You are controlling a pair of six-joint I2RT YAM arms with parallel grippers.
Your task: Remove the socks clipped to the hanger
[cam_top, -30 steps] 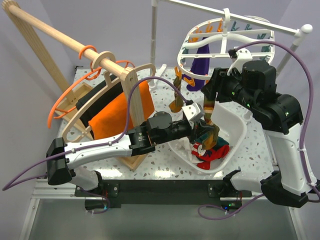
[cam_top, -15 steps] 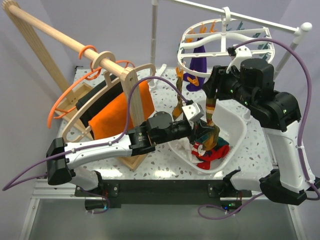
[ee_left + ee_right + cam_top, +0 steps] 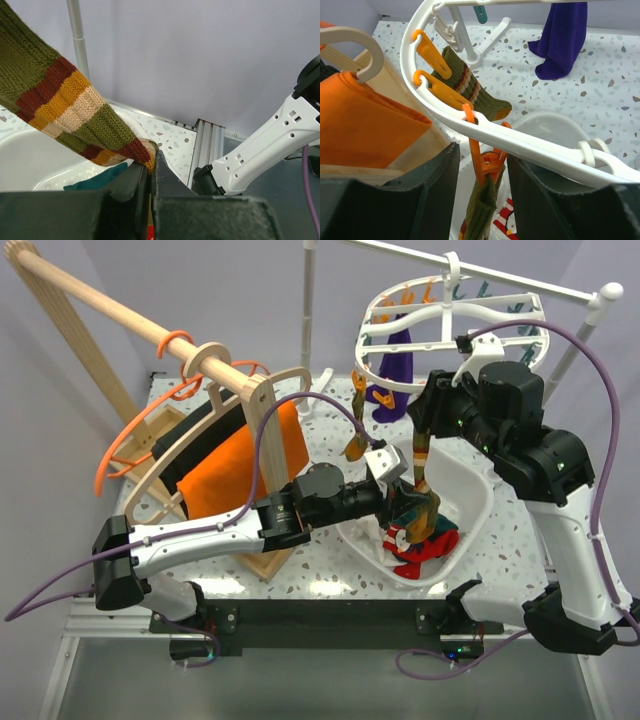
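Striped sock: upper end clamped in orange clip, lower part pinched in left gripper. Drawn in a straight slant from clip down to that gripper, over the tub.

Left gripper: fully closed, sock caught partway along between the two dark fingers, toe hanging free below, rest of sock running up and away to the left in the wrist view.

Orange clip: hung from the near rim of the white hanger, dangling below it, sock hanging under the clamp.

Right gripper: about half open, fingers straddling the clip, one each side, just under the hanger rim. Thin gap visible on the left-hand side of the clip in the wrist view; other finger right at the clip's edge, contact unclear. Nothing visibly held.

Hanger: hooked over the white rail at the back right, tilted, rim over the tub's far edge.

Also clipped on: second striped sock, in orange clips further along the same rim; purple sock at the far side, hanging above the table.

In the tub: red sock with white marks, loose, below the left gripper.

Left of tub: orange cloth on wooden hanger, apart from both grippers.
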